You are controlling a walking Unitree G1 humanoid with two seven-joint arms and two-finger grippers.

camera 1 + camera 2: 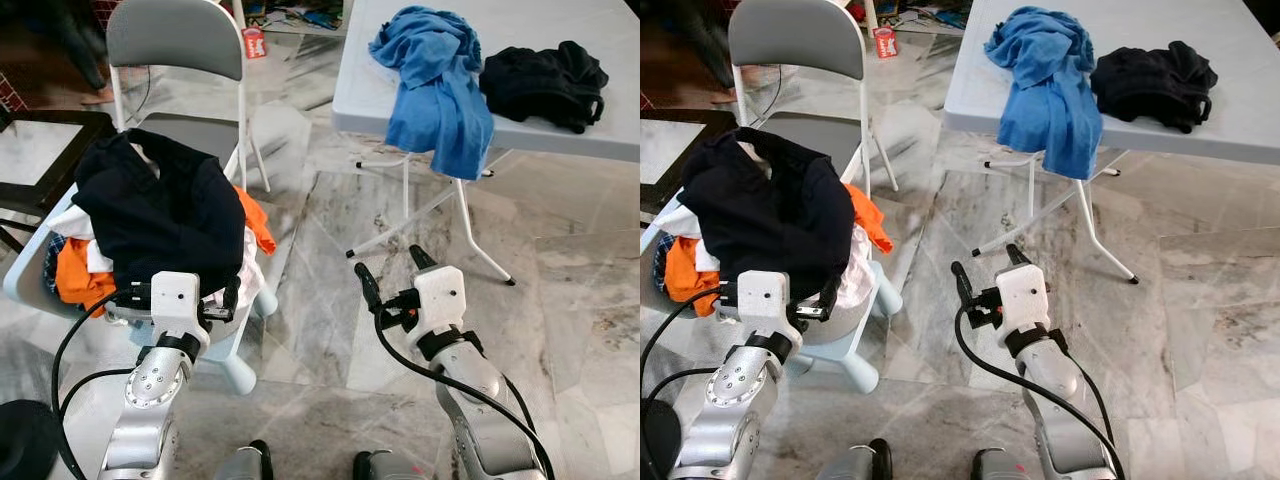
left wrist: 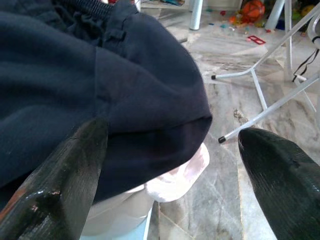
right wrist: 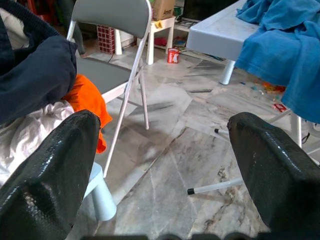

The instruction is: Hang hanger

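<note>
A dark navy garment (image 1: 160,210) lies on top of a pile of clothes with orange (image 1: 78,282) and white pieces, heaped on a pale blue plastic stand (image 1: 240,372). My left gripper (image 2: 167,165) is open at the pile's near side, its fingers (image 2: 60,180) spread either side of the navy garment's hem (image 2: 150,125) without holding it. Over the marble floor, my right gripper (image 1: 390,262) is open with nothing between its fingers (image 3: 50,170). It stands to the right of the pile.
Behind the pile is a grey folding chair (image 1: 175,40). A white folding table (image 1: 560,30) at the back right carries a blue garment (image 1: 435,85) hanging over its edge and a black one (image 1: 545,80). Its legs (image 1: 470,225) reach towards my right gripper. A dark table (image 1: 45,125) is at the left.
</note>
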